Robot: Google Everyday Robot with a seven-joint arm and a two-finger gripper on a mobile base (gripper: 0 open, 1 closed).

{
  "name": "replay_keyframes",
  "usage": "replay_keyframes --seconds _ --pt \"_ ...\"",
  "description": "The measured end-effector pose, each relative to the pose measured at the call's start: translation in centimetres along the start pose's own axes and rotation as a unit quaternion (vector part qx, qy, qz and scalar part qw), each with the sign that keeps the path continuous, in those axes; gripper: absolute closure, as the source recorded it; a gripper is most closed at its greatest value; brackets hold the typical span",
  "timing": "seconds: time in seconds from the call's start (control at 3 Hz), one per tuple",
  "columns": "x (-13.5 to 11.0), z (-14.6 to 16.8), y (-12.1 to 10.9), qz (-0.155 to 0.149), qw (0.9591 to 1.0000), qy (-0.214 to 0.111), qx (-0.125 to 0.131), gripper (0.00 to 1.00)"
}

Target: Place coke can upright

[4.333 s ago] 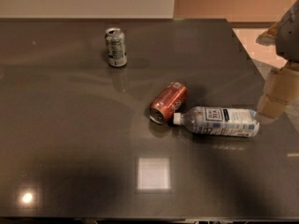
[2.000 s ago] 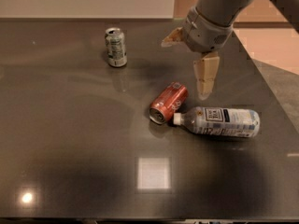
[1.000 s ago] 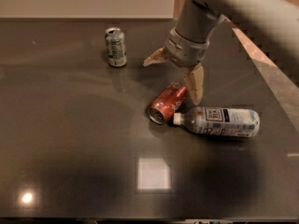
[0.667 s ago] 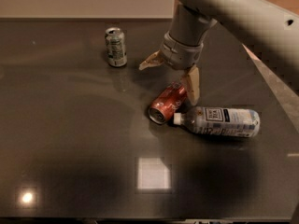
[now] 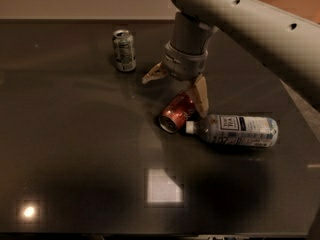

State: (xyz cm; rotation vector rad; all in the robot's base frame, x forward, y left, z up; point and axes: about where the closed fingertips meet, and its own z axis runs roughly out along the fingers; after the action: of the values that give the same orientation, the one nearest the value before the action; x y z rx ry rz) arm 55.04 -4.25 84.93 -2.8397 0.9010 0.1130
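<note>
The red coke can [image 5: 176, 114] lies on its side near the middle of the dark table [image 5: 75, 149], its silver end facing the front left. My gripper [image 5: 177, 89] hangs just above the can's far end, open. One tan finger [image 5: 154, 73] points left, the other [image 5: 201, 98] comes down beside the can's right side. The can is not held.
A clear plastic bottle with a white label [image 5: 235, 130] lies on its side right next to the can, cap toward it. A silver-green can [image 5: 123, 50] stands upright at the back left. The table's right edge [image 5: 300, 109] is close to the bottle.
My arm has swung in from the right edge to above the coke can and come lower over it. The can, bottle and silver-green can have not moved.
</note>
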Motion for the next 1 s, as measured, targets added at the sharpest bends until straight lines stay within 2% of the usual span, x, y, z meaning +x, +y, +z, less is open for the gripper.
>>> replay_keyframes --seconds 1.0 --pt "-4.3 1.3 1.2 -0.009 0.9989 -0.028 -0.037 0.0"
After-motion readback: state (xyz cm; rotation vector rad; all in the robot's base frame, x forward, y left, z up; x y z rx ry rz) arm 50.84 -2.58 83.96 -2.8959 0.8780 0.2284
